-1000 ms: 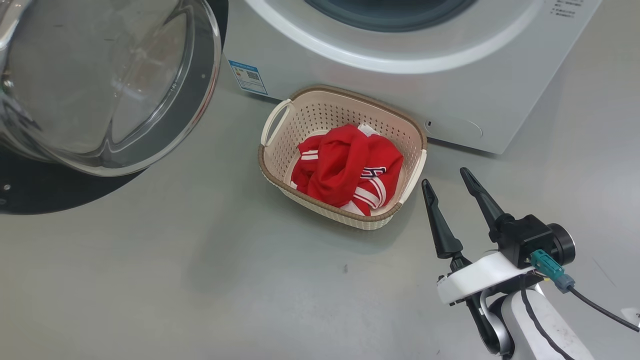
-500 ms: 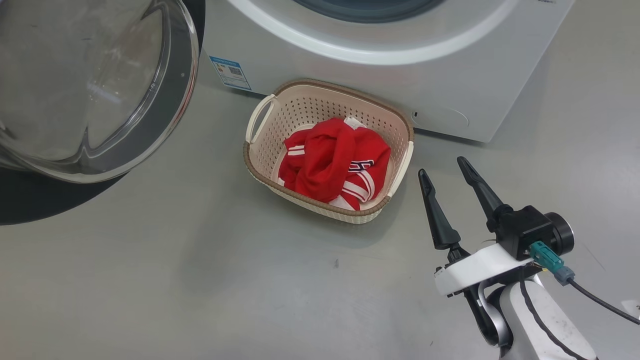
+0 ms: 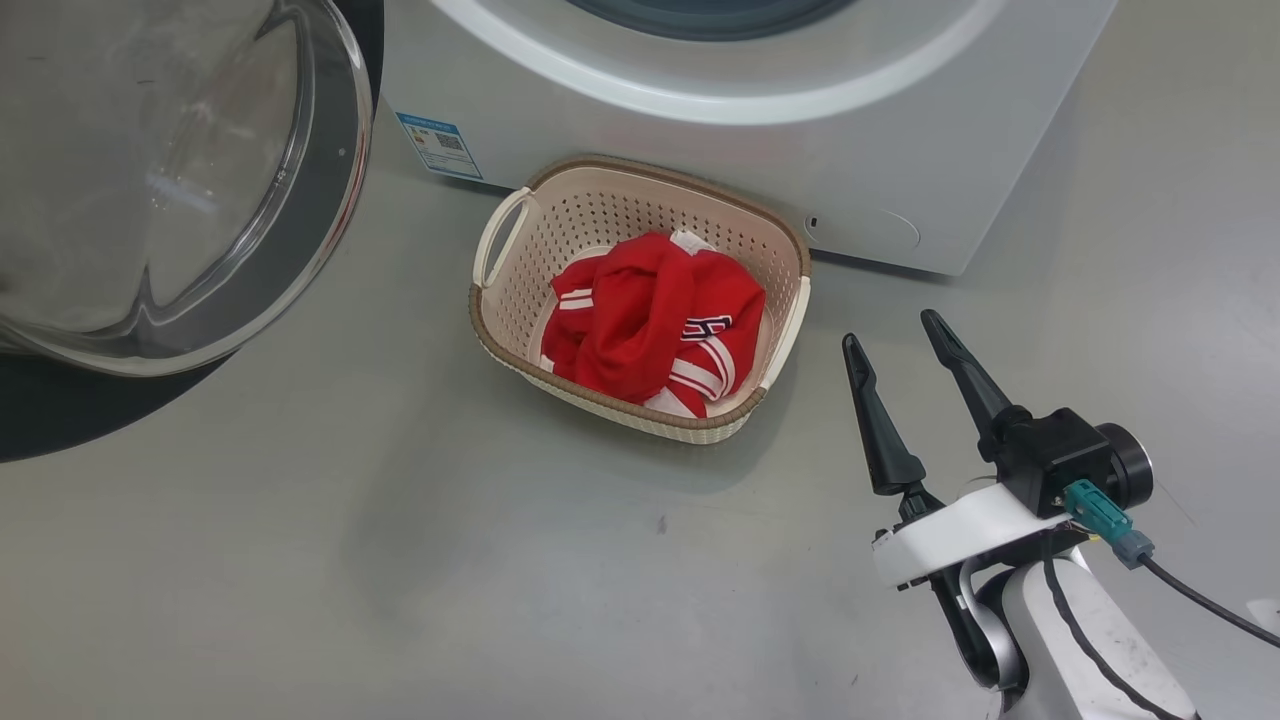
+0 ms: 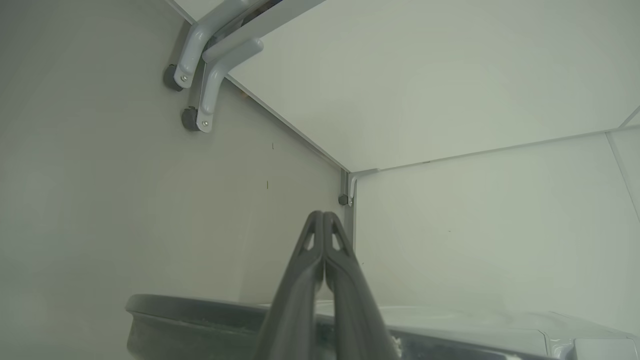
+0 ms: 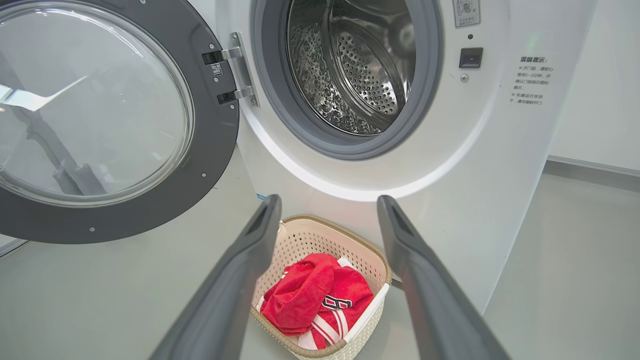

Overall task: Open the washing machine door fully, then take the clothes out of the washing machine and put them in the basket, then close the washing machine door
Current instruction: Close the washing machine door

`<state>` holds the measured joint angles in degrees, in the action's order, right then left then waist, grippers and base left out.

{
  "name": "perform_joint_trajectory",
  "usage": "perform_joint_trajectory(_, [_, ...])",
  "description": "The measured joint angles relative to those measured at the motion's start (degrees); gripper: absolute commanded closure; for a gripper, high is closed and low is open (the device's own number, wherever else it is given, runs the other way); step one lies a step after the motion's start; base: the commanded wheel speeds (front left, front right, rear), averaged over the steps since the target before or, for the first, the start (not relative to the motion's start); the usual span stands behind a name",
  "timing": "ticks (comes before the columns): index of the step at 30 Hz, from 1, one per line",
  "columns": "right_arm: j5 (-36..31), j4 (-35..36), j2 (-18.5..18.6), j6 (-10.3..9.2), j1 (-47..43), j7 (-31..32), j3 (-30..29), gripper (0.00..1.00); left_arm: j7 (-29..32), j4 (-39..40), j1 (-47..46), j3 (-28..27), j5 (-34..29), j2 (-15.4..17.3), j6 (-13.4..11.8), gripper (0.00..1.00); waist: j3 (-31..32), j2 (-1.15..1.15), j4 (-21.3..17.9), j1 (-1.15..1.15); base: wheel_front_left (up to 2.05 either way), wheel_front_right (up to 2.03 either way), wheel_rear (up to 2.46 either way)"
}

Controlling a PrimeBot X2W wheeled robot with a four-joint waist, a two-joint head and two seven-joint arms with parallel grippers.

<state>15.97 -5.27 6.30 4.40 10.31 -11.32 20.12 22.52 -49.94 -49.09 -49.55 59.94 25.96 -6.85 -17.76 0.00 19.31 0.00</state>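
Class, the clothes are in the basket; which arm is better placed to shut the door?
Probably left: the door stands open on the robot's left side, while the open right gripper hovers right of the basket.

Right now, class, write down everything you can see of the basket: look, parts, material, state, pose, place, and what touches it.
The basket is small, cream, rounded-rectangular, plastic-looking, with perforated walls, a brown rim and a loop handle at each end. It stands upright on the grey floor just before the white washing machine; whether they touch is unclear. Crumpled red clothes with white stripes lie inside. The open right claw stands apart from it.
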Motion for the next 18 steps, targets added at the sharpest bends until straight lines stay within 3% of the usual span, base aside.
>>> perform_joint_trajectory(18, [0.0, -0.08, -0.05, -0.02, 0.27, -0.08, 0.07, 0.0, 3.46, -11.11, -4.71, -2.18, 1.05, 1.81, -0.43, 1.0, 0.13, 0.0, -0.99, 0.0, 0.0, 0.0, 0.0])
